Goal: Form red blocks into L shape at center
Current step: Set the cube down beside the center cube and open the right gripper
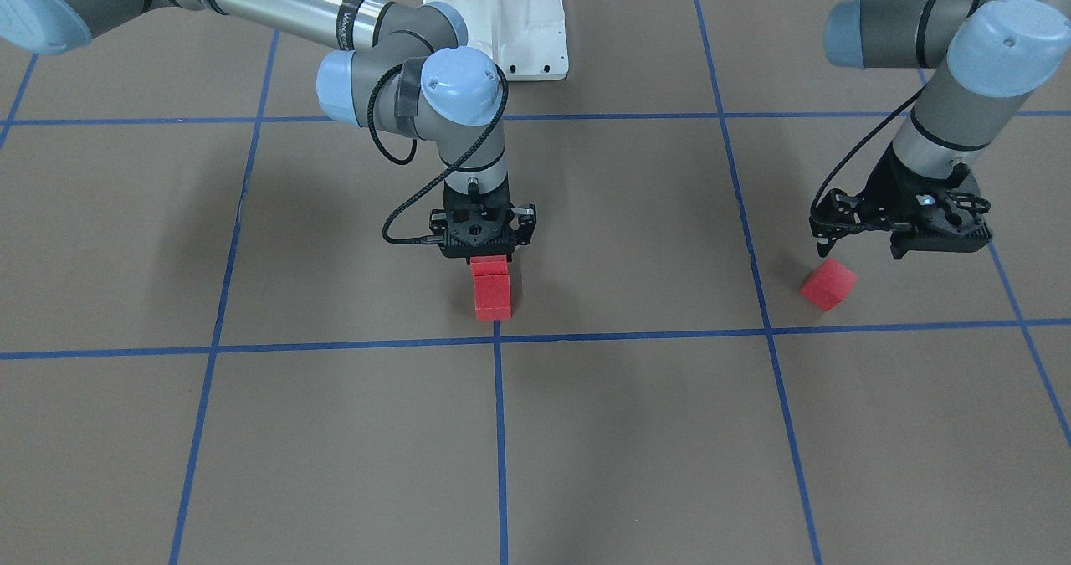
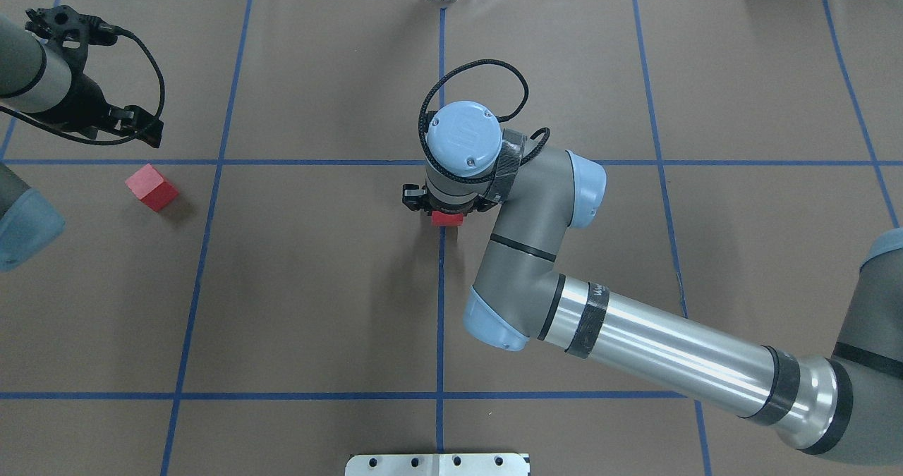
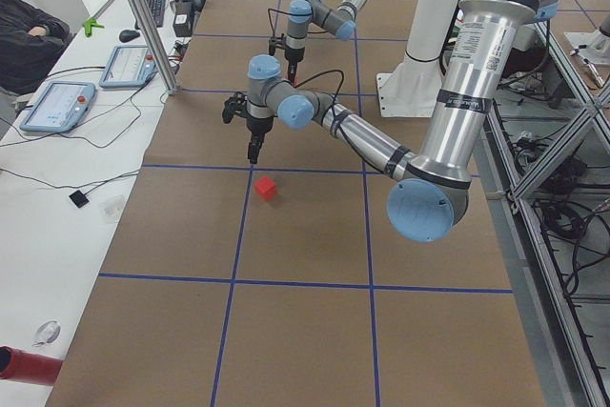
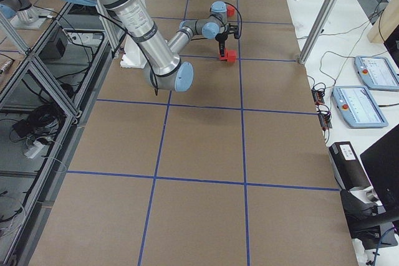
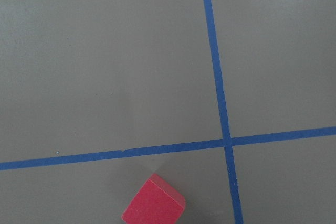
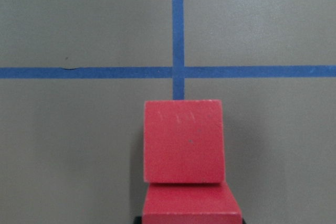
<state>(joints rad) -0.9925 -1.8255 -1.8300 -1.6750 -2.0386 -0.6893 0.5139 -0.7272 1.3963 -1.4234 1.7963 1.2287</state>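
Observation:
Two red blocks lie in a row just on the robot's side of the center cross (image 1: 498, 339) (image 6: 178, 72). The block nearer the cross (image 1: 494, 299) (image 6: 184, 142) rests on the board. My right gripper (image 1: 489, 251) stands upright over the other block (image 1: 489, 265) (image 2: 446, 217) (image 6: 191, 205) and is shut on it. The third red block (image 1: 828, 285) (image 2: 152, 187) (image 5: 155, 203) lies turned at an angle, one grid square over on my left. My left gripper (image 1: 862, 249) hovers open above it, not touching.
The white pedestal (image 1: 502, 21) (image 2: 437, 464) stands at the robot's edge of the board. A side table with tablets (image 3: 57, 107) and cables runs along the far edge, behind aluminium posts (image 3: 143, 16).

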